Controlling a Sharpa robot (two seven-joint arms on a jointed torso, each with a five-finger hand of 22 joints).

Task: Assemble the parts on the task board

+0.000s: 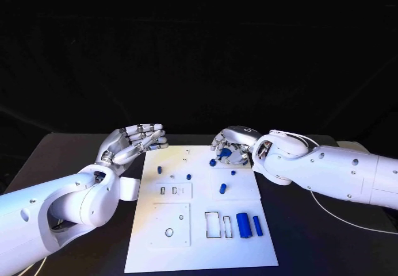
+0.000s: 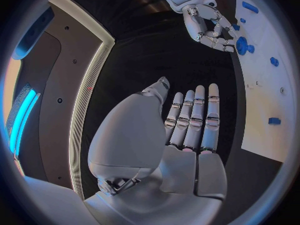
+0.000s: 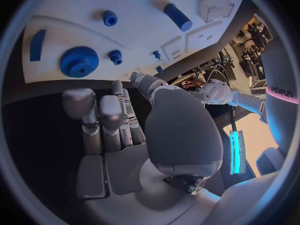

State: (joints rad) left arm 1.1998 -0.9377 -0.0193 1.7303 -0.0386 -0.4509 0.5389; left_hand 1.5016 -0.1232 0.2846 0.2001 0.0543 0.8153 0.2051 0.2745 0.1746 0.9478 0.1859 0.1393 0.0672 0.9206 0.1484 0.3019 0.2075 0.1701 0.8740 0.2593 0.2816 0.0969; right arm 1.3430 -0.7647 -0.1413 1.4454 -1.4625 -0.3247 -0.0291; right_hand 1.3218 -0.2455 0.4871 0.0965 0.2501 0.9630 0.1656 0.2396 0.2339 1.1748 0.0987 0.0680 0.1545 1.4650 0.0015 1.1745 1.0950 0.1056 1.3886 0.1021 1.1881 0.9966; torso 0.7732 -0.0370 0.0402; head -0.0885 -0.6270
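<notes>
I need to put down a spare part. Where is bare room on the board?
Free: the task board strip nearest the robot. Crowded: the far end, where the right hand hovers over small blue parts.

the black surface (image 1: 75,155) lies under everything, dark and matte, reaching to both sides of the head view. a thin white cable (image 1: 348,221) runs across the surface on the robot's right side, curving toward the picture's right edge. behind the surface's far edge there is a black backdrop (image 1: 199,57).
</notes>
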